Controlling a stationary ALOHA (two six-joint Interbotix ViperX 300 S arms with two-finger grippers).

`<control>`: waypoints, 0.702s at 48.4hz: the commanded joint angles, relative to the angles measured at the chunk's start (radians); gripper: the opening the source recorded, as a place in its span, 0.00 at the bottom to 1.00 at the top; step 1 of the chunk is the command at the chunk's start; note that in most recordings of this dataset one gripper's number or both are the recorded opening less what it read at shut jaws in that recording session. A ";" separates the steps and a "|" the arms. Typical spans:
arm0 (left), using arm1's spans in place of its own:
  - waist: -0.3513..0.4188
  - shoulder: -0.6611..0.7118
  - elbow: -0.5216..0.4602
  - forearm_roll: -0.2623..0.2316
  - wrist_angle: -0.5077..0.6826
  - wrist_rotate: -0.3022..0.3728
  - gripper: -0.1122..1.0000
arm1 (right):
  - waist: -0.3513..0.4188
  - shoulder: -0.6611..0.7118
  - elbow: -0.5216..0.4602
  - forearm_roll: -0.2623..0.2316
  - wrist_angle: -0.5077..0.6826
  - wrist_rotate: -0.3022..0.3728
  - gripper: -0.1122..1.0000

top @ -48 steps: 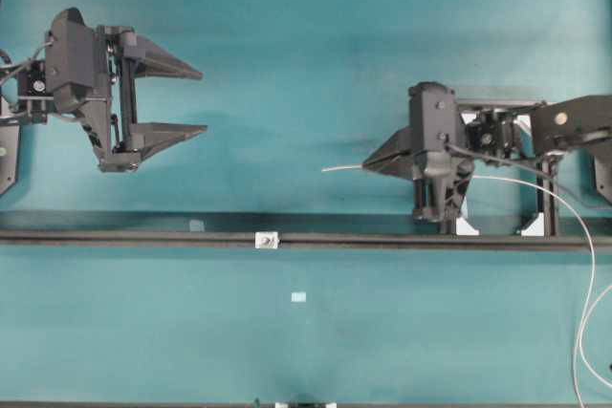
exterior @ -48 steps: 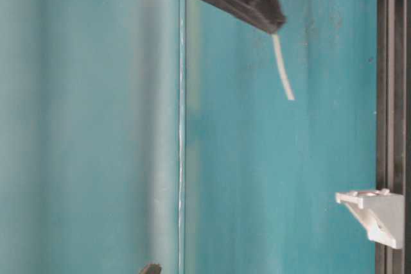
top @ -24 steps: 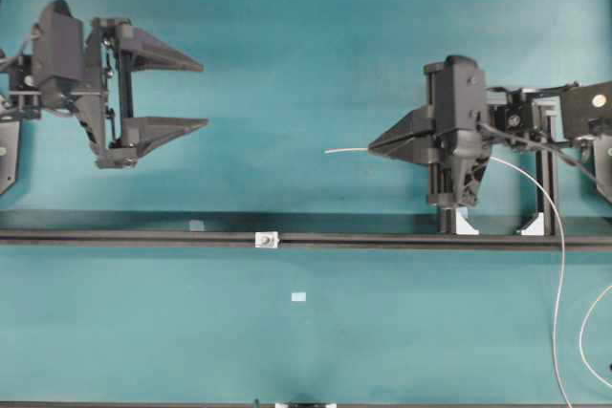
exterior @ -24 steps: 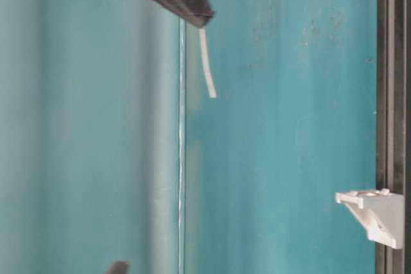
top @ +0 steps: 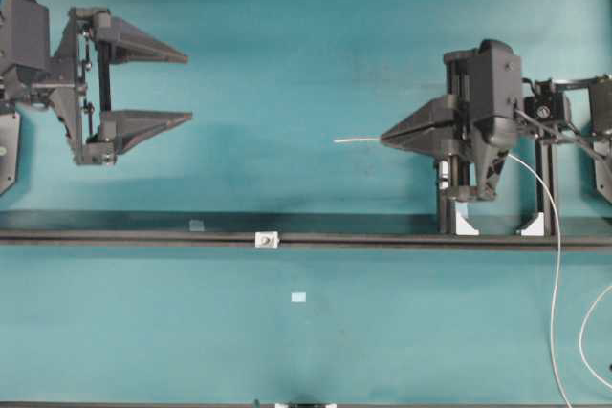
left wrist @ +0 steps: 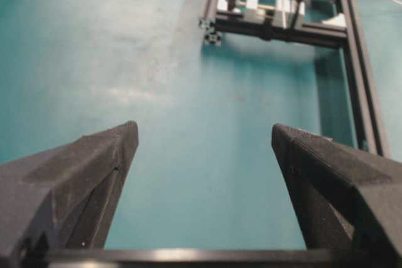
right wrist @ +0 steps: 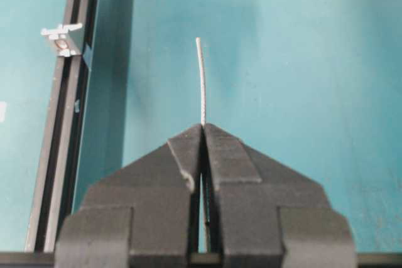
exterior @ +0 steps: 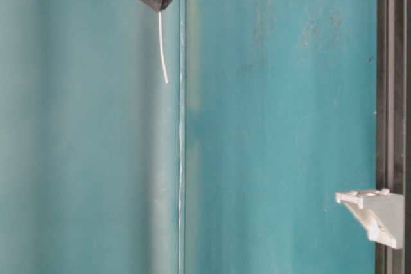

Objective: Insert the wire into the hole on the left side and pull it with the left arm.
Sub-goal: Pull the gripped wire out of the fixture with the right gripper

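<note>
Right gripper (top: 384, 138) clamps wire (top: 356, 140), left gripper (top: 187, 86) wide open; next aim tip at hole (top: 267, 239)

worktop (top: 306, 45): matt teal covering, faintly scuffed and blotchy
rail (top: 143, 236): black metal profile, dull sheen
block with the hole (top: 267, 239), on the rail: white plastic
right claw (right wrist: 202, 131): matt black plastic, grainy ridged surface
wire (right wrist: 200, 80), out of the right claw: whitish-grey, finely textured
</note>
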 commanded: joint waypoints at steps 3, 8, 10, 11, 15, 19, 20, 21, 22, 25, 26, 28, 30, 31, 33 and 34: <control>-0.043 0.000 0.008 -0.003 -0.018 -0.012 0.78 | 0.020 -0.015 0.034 0.018 -0.141 0.002 0.08; -0.086 0.002 0.029 -0.011 -0.084 -0.012 0.78 | 0.041 -0.015 0.064 0.028 -0.229 0.000 0.08; -0.097 0.002 0.040 -0.011 -0.118 -0.012 0.78 | 0.052 -0.014 0.071 0.035 -0.249 -0.002 0.08; -0.100 0.002 0.046 -0.011 -0.135 -0.012 0.79 | 0.058 -0.015 0.074 0.040 -0.256 -0.002 0.08; -0.110 0.006 0.069 -0.014 -0.192 -0.014 0.78 | 0.083 -0.011 0.077 0.058 -0.281 -0.006 0.08; -0.124 0.017 0.089 -0.028 -0.225 -0.017 0.79 | 0.112 0.000 0.075 0.081 -0.295 -0.011 0.08; -0.130 0.023 0.092 -0.029 -0.233 -0.021 0.78 | 0.118 0.005 0.074 0.087 -0.298 -0.014 0.08; -0.137 0.028 0.095 -0.031 -0.239 -0.026 0.79 | 0.124 0.008 0.072 0.094 -0.304 -0.018 0.08; -0.146 0.038 0.097 -0.032 -0.247 -0.035 0.79 | 0.132 0.014 0.072 0.103 -0.310 -0.025 0.08; -0.161 0.064 0.094 -0.031 -0.258 -0.058 0.78 | 0.156 0.035 0.069 0.143 -0.341 -0.055 0.08; -0.167 0.075 0.092 -0.031 -0.262 -0.066 0.78 | 0.166 0.043 0.067 0.161 -0.354 -0.069 0.08; -0.179 0.098 0.091 -0.031 -0.275 -0.074 0.78 | 0.195 0.067 0.064 0.216 -0.394 -0.114 0.08; -0.190 0.121 0.091 -0.031 -0.296 -0.080 0.78 | 0.221 0.089 0.063 0.272 -0.428 -0.158 0.08; -0.195 0.133 0.091 -0.031 -0.307 -0.083 0.78 | 0.233 0.100 0.061 0.304 -0.448 -0.184 0.08; -0.207 0.156 0.092 -0.031 -0.339 -0.083 0.78 | 0.264 0.124 0.057 0.376 -0.480 -0.238 0.08; -0.212 0.169 0.094 -0.031 -0.357 -0.084 0.78 | 0.279 0.137 0.055 0.414 -0.492 -0.268 0.08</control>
